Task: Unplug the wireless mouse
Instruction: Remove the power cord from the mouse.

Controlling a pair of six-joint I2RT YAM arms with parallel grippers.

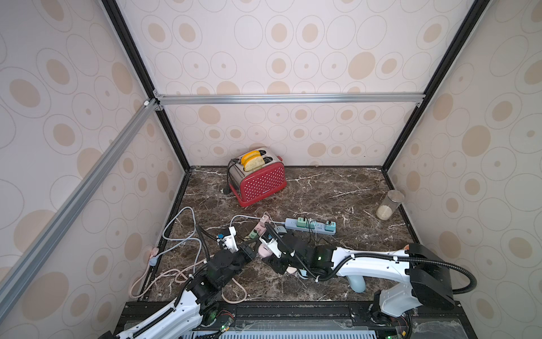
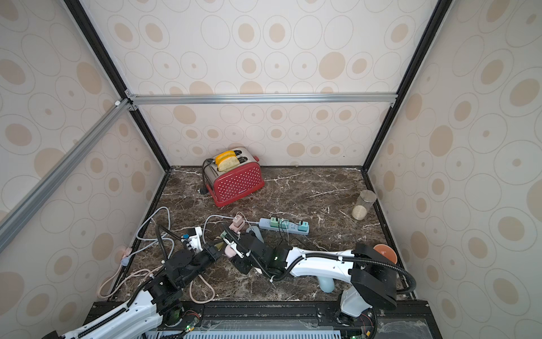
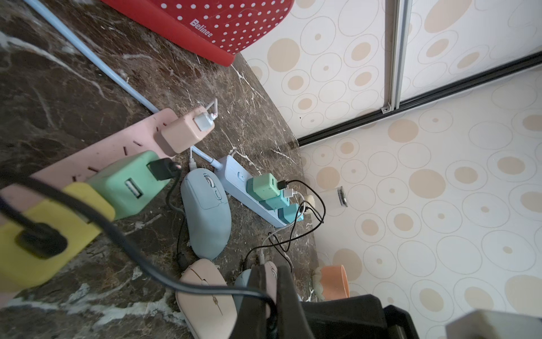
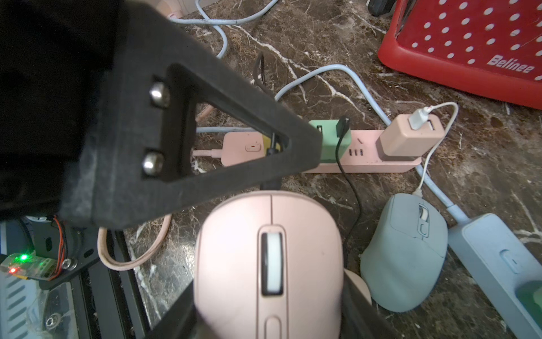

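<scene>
1. Location. The pink mouse (image 4: 269, 264) sits between the fingers of my right gripper (image 4: 268, 308). These stand part-way open and clamp its two flanks. The nose of the mouse faces the left gripper (image 3: 270, 274). A black cable (image 3: 146, 261) from the yellow charger (image 3: 44, 234) ends in a small plug (image 4: 269, 185) at that nose, just beside the left fingertips.

2. Left fingers. They are fully closed, and the cable runs in between them close behind the plug (I cannot tell whether they pinch the plug body or only the cord).

3. Handling. I judge the mouse to be light, with a smooth, rounded shell that is likely to slip, so I hold it across its widest part. The plug is stiff and the cord is soft. I should grip the plug body and pull in line with the mouse, not sideways.

4. Pose. In both top views the right arm (image 1: 372, 258) lies low and stretched across the table (image 1: 337, 187), with its fingers aimed at the left fingers. The left arm (image 1: 223, 264) reaches forward and bends down at the wrist, so the fingertips of the two grippers nearly meet.
</scene>
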